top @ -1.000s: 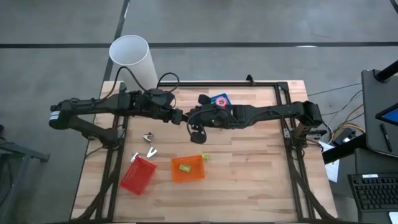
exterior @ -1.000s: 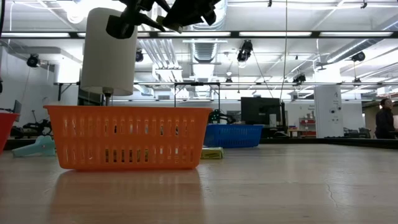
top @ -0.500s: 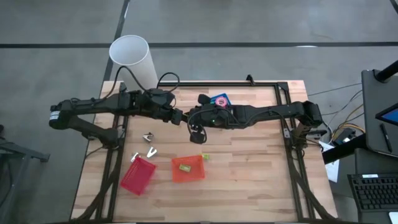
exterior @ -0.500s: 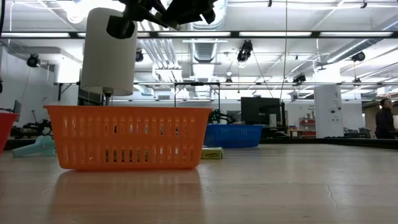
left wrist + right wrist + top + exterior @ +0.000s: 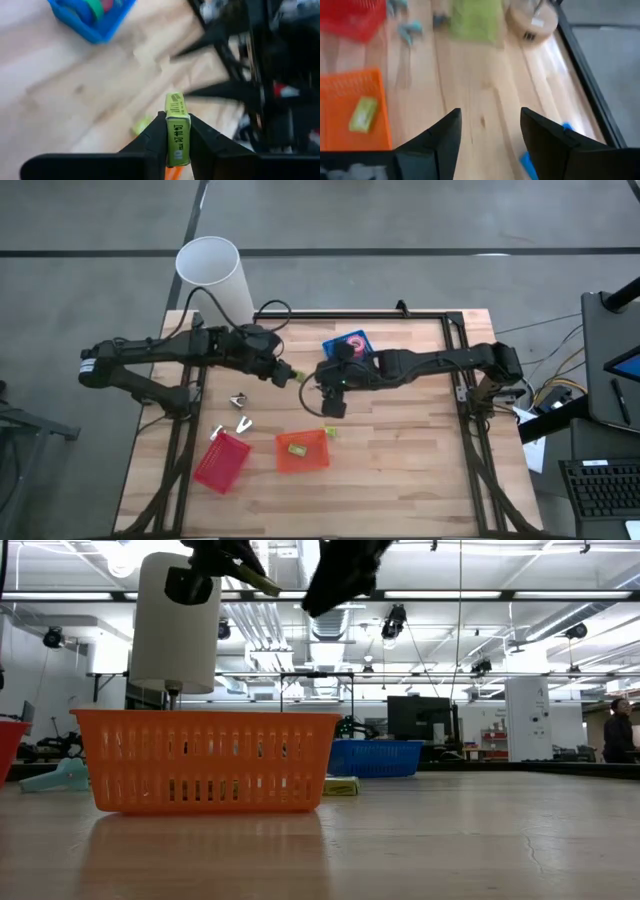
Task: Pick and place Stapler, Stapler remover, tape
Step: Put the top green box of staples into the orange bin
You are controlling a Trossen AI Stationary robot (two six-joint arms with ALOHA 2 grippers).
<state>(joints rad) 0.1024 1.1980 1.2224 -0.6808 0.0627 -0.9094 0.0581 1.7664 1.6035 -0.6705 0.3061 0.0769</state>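
Note:
My left gripper point(image 5: 290, 375) hovers above the table's middle, shut on a small yellow-green printed box point(image 5: 176, 127). My right gripper point(image 5: 331, 404) hangs open just right of it and nearer the near edge, above bare wood point(image 5: 490, 120). A blue bin point(image 5: 350, 342) toward the far edge holds the tape rolls, a pink one point(image 5: 354, 341) on top. An orange bin point(image 5: 302, 451) holds another green box point(image 5: 364, 114). A third green box point(image 5: 330, 432) lies on the table by its right corner. Several pale stapler removers point(image 5: 238, 400) lie near the red bin point(image 5: 222, 461). My left gripper pinches the yellow-green box between its two fingers point(image 5: 156, 137), one on each long side face point(image 5: 176, 145). The fingers lie along the box, and its far end point(image 5: 174, 102) sticks out past the fingertips. The box is lifted clear of the table.
A tall white cylinder point(image 5: 212, 275) stands at the table's far left corner. The red bin sits near the left front edge, the orange bin beside it. Bare wood lies right of the orange bin. A black frame point(image 5: 455, 330) runs along the table's edges.
My right gripper has drawn away from my left gripper, moving toward the near edge and slightly right, and has turned. The blue bin shows more fully now. My left gripper has stayed nearly in place with the yellow-green box.

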